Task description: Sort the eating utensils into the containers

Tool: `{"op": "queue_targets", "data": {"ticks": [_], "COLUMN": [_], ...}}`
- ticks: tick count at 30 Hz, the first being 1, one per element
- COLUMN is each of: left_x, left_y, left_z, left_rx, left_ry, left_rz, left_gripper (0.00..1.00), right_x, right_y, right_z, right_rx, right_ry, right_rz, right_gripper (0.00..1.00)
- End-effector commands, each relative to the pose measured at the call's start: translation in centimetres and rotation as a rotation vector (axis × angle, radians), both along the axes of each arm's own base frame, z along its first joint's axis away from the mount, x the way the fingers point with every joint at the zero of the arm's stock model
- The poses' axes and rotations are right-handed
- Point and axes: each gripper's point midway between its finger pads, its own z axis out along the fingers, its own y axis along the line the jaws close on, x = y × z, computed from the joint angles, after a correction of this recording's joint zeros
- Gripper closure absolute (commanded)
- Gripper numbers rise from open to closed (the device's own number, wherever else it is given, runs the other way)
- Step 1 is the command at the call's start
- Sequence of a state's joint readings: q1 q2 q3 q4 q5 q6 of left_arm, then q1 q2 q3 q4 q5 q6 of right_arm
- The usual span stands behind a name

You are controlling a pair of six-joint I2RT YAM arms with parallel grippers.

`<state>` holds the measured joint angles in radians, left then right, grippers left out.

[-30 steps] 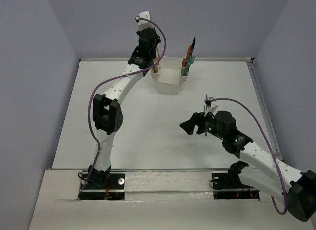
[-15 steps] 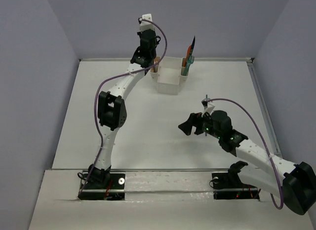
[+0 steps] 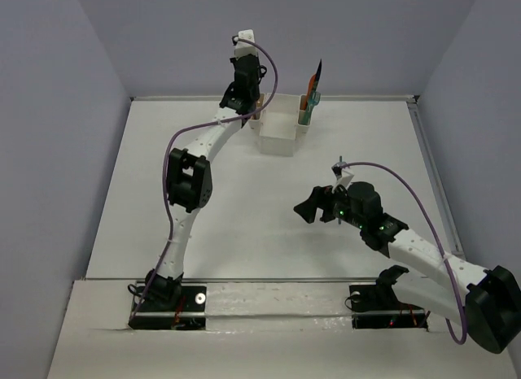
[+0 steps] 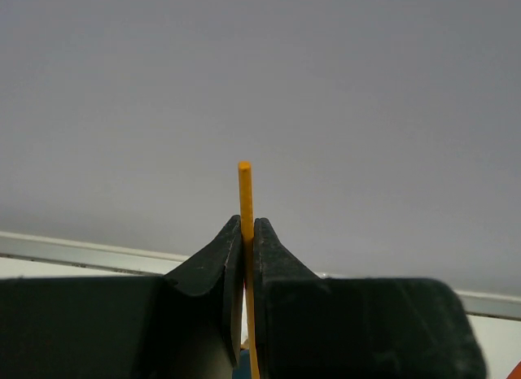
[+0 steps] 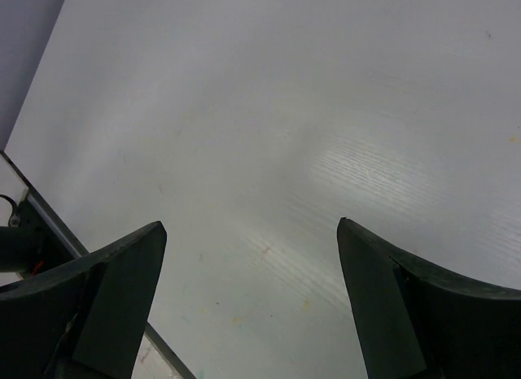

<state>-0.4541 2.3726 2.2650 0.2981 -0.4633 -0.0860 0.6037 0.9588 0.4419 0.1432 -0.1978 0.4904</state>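
Chopstick [image 4: 244, 192] in left hand [image 4: 247, 229], beside caddy [image 3: 278, 140]

Arms: 2. Grippers: 2, namely left gripper [image 4: 245, 237] and right gripper [image 5: 248, 233]. Purple cables [image 3: 269, 66]: 2, one per arm. Base mounts [image 3: 167, 302]: 2. Table [image 3: 244, 200]: 1. White caddy [image 3: 277, 135]: 1, with 1 big middle bin and 2 narrow side compartments.

Orange chopstick [image 4: 244, 192]: 1, pinched in left gripper.

Utensils standing in caddy's right compartment: 3 told apart, namely 1 dark grey utensil [image 3: 319, 68], 1 orange utensil [image 3: 313, 86] and 1 teal utensil [image 3: 310, 102]; kinds too small to tell.

Left compartment: orange-brown sticks [image 3: 255, 112], count unreadable behind left arm.
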Motion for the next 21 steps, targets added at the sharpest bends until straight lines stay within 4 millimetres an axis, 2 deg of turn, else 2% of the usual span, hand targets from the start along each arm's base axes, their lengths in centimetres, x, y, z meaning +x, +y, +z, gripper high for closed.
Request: {"op": "queue_targets", "data": {"ticks": [1,10,14,17,20,21], "left_x": [0.2,0.9,0.8,0.7,0.5,0.4], "left_y": [-0.4,-1.0,-1.2,-1.3,-1.2,-1.2], "left_z": [1.6,-1.5,-1.9,-1.6,-0.5,0.1], "left_rx": [-0.020,-0.005,-0.018,-0.020,-0.027,-0.030], "left_ry": [-0.071,-0.047,-0.046,-0.049,-0.066,-0.073], "left_rz": [-0.022,-0.032,-0.046,-0.055,-0.055,-0.057], "left_gripper": [1.00,1.00,0.99,0.66,0.48,0.39], "right_x": [0.7,1.0,1.1,1.2,1.2,1.1], "right_y": [0.4,0.5,0.5,0.1,-0.1,-0.2], "right_z": [1.3,1.3,1.2,1.2,1.2,1.1], "right_rx": [0.023,0.015,0.015,0.003,-0.009,-0.016], "right_ry": [-0.069,-0.062,-0.057,-0.059,-0.051,-0.044], "right_rz": [-0.002,-0.004,-0.010,-0.027,-0.033,-0.041], "right_gripper": [0.09,0.09,0.09,0.08,0.08,0.08]}}
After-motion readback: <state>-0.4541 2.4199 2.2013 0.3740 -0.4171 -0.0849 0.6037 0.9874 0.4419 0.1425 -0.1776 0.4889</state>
